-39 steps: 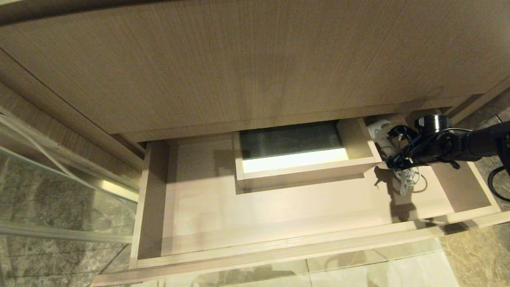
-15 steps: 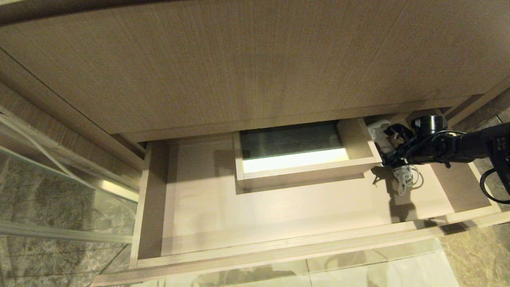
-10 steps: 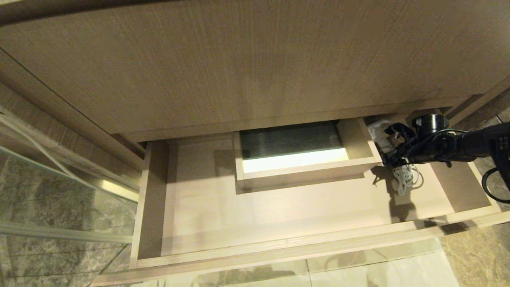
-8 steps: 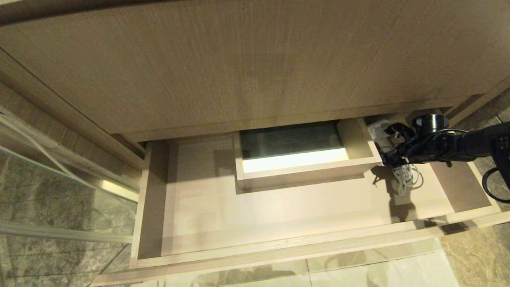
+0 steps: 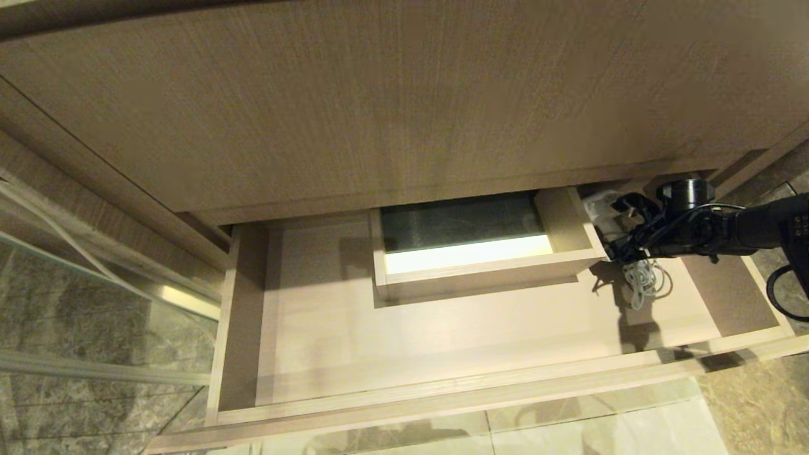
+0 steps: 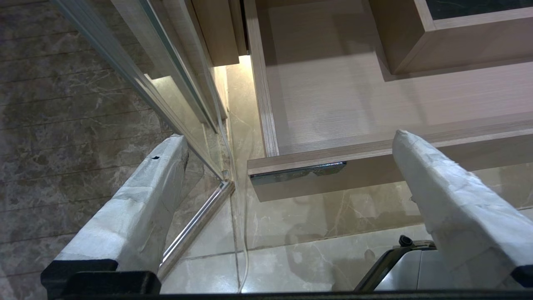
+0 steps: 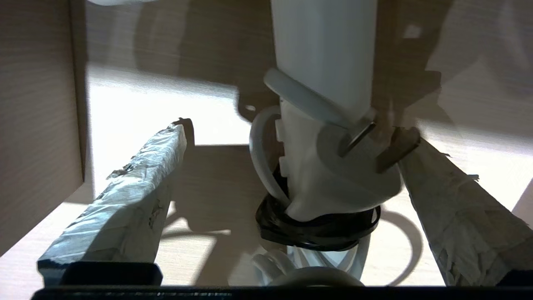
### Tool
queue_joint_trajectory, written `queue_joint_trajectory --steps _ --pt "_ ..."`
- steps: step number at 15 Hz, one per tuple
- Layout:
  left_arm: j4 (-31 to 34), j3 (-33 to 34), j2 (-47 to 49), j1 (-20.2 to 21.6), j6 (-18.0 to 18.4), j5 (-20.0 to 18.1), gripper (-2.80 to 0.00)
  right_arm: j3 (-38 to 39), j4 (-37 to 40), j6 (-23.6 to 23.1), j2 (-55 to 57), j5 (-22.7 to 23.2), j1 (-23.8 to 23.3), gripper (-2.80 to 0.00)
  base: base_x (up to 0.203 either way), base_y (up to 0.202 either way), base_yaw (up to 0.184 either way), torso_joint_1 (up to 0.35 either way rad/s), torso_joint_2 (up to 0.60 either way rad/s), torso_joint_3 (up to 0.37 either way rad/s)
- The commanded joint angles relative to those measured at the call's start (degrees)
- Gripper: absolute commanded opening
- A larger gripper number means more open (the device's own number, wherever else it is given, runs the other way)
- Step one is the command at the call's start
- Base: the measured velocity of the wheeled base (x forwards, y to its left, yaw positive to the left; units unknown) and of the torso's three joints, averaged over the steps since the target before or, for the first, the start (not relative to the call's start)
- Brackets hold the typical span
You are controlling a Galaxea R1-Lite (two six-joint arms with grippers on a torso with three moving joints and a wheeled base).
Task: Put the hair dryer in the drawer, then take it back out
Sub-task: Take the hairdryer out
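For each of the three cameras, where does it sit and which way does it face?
Head view: on the head, looking steeply down into the open drawer; the right arm shows at the right edge, its end effector over the hair dryer.
Left wrist view: behind the left end effector, open, facing the drawer's near left corner and the floor.
Right wrist view: behind the open right end effector, fingers either side of the hair dryer.
Shared: all see the drawer; head and right wrist see the dryer.

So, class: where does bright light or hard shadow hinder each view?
Head view: a glowing strip in the boxed cutout; the right gripper is dark. Right wrist view: the drawer floor is washed out beside the hair dryer. Left wrist view: a bright glow beside the drawer's left side; the floor at left is dark.
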Motion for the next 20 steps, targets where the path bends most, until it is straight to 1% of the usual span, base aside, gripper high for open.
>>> queue_joint_trajectory --steps 1,20 --pt "0.0 0.0 0.0 0.0 0.0 0.0 0.0 0.0 0.3 -0.2 0.1 0.0 -0.2 0.0 0.0 0.0 0.0 0.0 0.0 0.0" --pt "0.1 0.0 0.0 0.0 0.0 0.0 0.0 -0.5 -0.3 -0.1 0.6 0.0 -0.8 0.0 0.0 0.0 0.0 0.0 0.0 0.0"
